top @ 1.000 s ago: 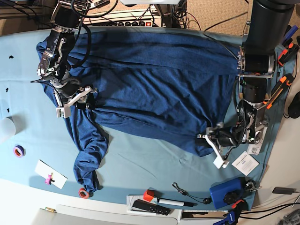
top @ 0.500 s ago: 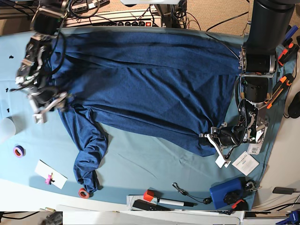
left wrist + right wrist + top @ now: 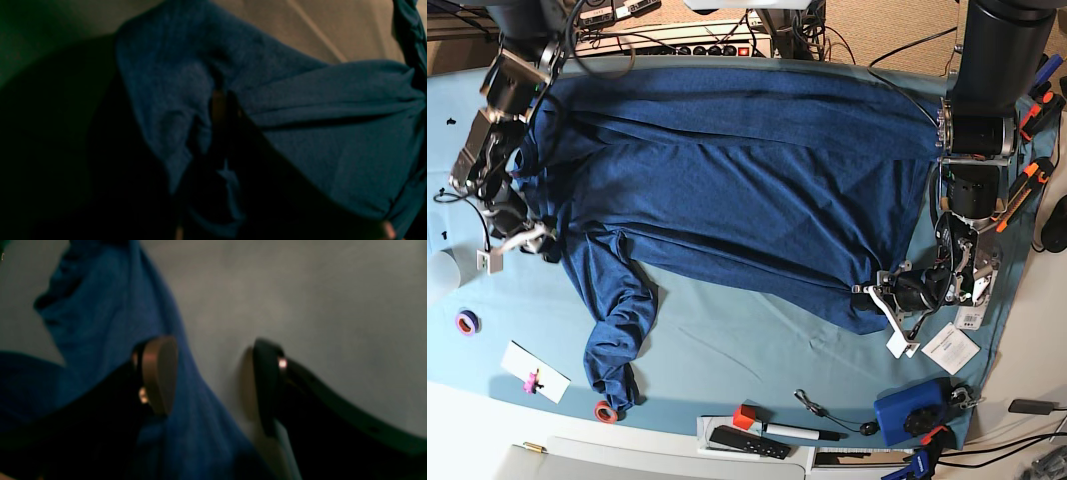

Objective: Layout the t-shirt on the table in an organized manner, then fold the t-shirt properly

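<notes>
The dark navy t-shirt lies spread across the teal table, one sleeve trailing toward the front left. At the shirt's lower right corner my left gripper is shut on the hem. The left wrist view shows that gripper pinching a fold of the t-shirt. My right gripper hovers open at the shirt's left edge. In the right wrist view the right gripper has one finger over the t-shirt and the other over bare table, gripping nothing.
A white cup, a purple tape roll, a white card and a red tape roll sit at the front left. A remote, a marker and a blue box line the front edge. A power strip runs behind.
My right arm swung out toward the table's edge, opened, and let go of the shirt's shoulder, which now lies further out. My left gripper has stayed on the hem corner.
</notes>
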{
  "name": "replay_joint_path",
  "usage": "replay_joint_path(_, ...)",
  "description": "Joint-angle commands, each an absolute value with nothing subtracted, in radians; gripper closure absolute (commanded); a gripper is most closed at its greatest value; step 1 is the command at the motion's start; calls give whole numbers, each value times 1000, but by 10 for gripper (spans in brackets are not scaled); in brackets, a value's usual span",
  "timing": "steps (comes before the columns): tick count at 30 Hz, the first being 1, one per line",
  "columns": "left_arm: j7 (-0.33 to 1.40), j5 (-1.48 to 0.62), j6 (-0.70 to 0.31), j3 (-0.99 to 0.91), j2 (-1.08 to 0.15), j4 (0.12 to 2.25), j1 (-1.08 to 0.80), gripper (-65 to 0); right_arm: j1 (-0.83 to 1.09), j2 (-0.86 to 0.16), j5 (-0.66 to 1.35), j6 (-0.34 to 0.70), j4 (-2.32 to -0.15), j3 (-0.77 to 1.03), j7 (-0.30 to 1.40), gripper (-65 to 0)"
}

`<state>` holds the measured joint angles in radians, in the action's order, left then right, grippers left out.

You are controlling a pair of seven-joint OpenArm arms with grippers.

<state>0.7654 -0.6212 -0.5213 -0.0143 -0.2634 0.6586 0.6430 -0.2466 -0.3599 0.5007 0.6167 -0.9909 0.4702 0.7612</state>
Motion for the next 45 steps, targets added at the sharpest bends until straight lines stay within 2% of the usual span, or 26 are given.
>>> replay_joint_path(1, 759, -620, -521, -15, -272, 670, 670, 0, -251, -363, 492, 626, -975, 466, 847, -357)
replay_joint_path(7, 758, -620, -521, -15, -272, 670, 670, 0, -280, -363, 611, 688, -974, 464, 1095, -356)
replay_joint_path(10, 758, -620, -521, -15, -272, 670, 670, 0, -275, -363, 649, 689, -974, 464, 1151, -341)
replay_joint_path(11, 758, -620, -521, -15, -272, 670, 670, 0, -273, -363, 655, 689, -974, 464, 1154, -299)
replay_joint_path(14, 759, -620, -521, -15, -272, 670, 670, 0, -271, -364, 655, 690, -974, 464, 1161, -43)
replay_joint_path(15, 759, -620, -521, -15, -272, 670, 670, 0, -271, -364, 655, 690, -974, 464, 1161, 0)
replay_joint_path(19, 754, -652, -532, -16, -283, 673, 670, 0, -271, -366, 668, 698, -974, 464, 1112, 0)
replay_joint_path(26, 806, -871, -698, -17, -360, 695, 670, 0, -268, -383, 803, 698, -1055, 467, 1141, 0)
replay_joint_path(32, 953, -1089, -698, -17, -405, 697, 666, 0, -187, -382, 894, 698, -1246, 467, 1152, 0)
replay_joint_path(40, 1201, -1351, -698, -17, -438, 697, 662, 0, 11, -382, 897, 698, -1594, 467, 1152, 0)
replay_joint_path(45, 1392, -1484, -698, -17, -474, 697, 656, 0, 89, -382, 877, 698, -1668, 469, 1153, 0)
